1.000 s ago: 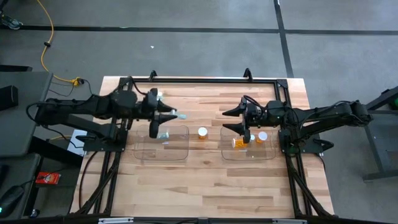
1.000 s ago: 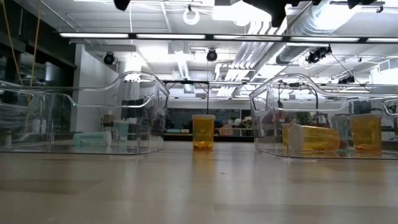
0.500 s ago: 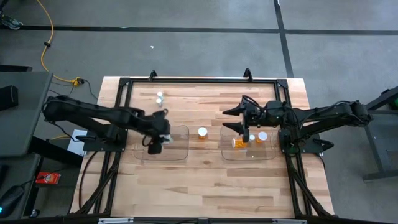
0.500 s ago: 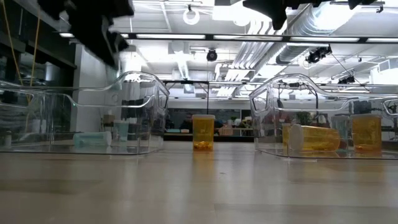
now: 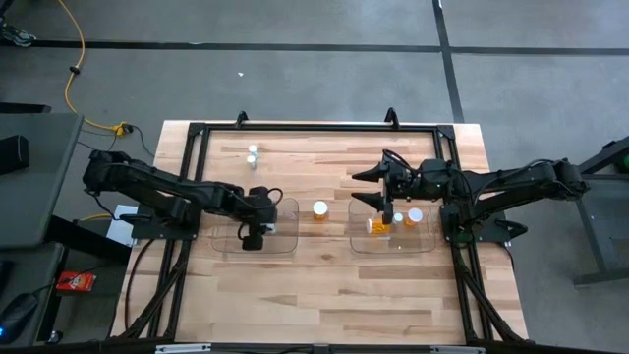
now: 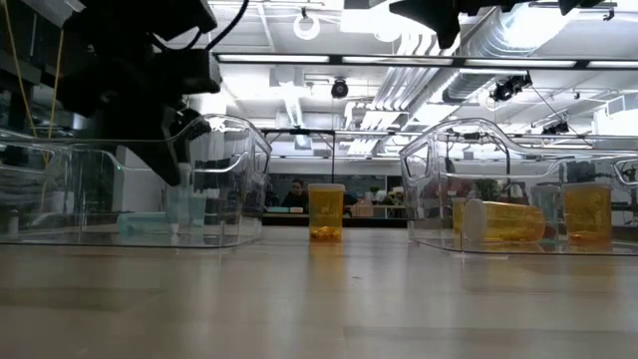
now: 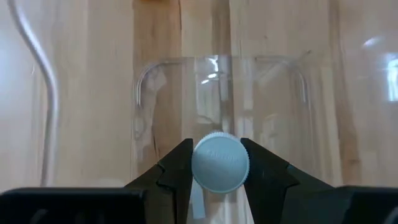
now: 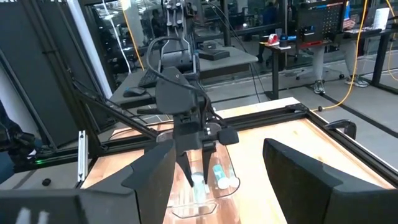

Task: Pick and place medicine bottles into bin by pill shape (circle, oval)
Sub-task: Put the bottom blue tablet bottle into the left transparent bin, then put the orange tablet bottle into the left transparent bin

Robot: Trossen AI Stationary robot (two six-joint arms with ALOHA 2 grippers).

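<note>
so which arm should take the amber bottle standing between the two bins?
Right, probably. The right hand is open and empty above the right bin, near the amber bottle. The left hand is shut on a pale bottle over the left bin.

**Table layout as I see it from above**

I have two bins side by side on the table [image 5: 324, 285]: the left bin [image 5: 288, 243] and the right bin [image 5: 425, 242]. One bottle [image 5: 320, 209] stands on the wood between them. Behind the left bin, near the far edge, sit what look like two small bottles [image 5: 253, 153], though I can't be sure. The left gripper [image 5: 253, 234] is over the left bin, with a capped bottle [image 7: 220, 163] between its fingers. The right gripper [image 5: 366, 189] is above the right bin's inner side; three bottles [image 5: 377, 225] are in that bin.
</note>
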